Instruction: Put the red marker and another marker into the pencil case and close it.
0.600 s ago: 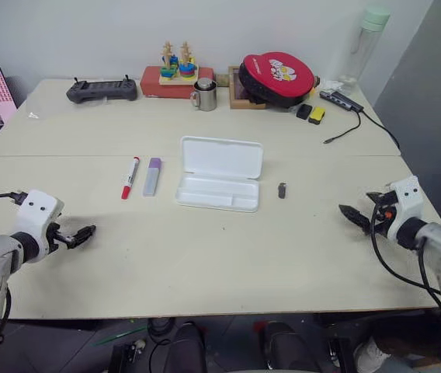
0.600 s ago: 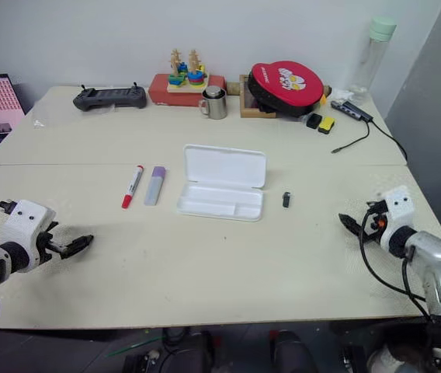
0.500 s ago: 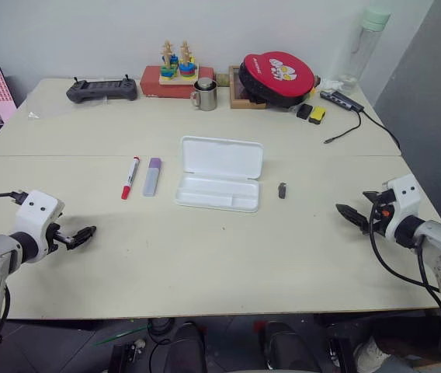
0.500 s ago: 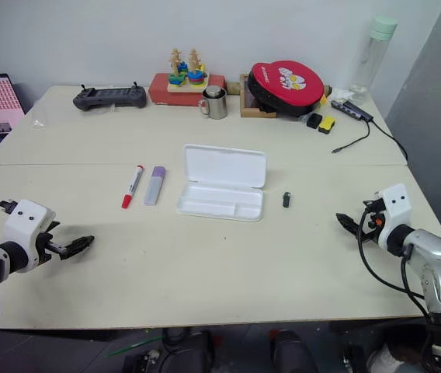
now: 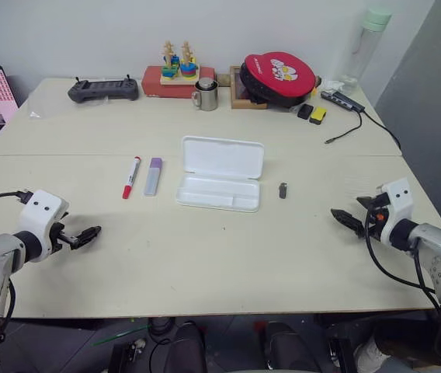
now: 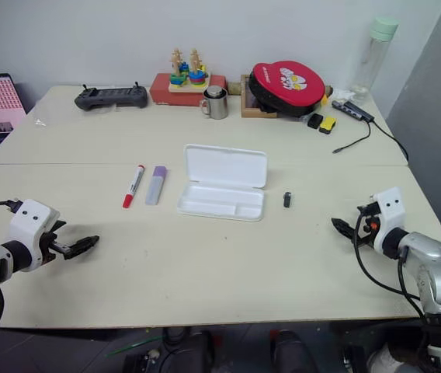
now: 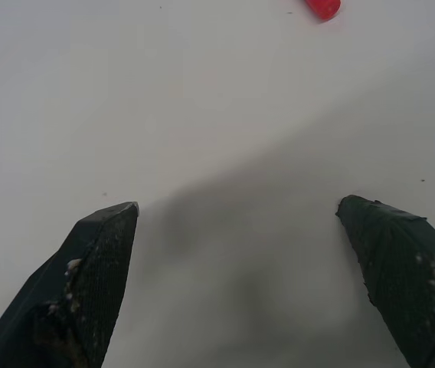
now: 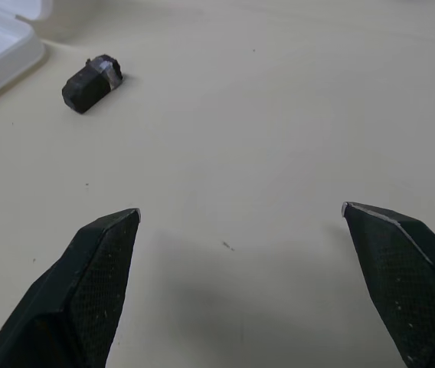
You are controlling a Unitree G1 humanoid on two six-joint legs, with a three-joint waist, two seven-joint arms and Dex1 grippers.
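The two head views look forward and down from above the near edge of the table [image 5: 228,256], taking in its whole top to the back wall; they share nearly the same scene, slightly offset sideways. Each wrist view looks along its own fingers, close over the tabletop. The right wrist view shares the small black block [image 8: 91,83] with the head views.

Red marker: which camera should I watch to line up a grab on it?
The left eye view: the whole red marker lies there beside the purple-capped marker, left of the open pencil case. The right eye view shows the same. The left wrist view catches just its red end.
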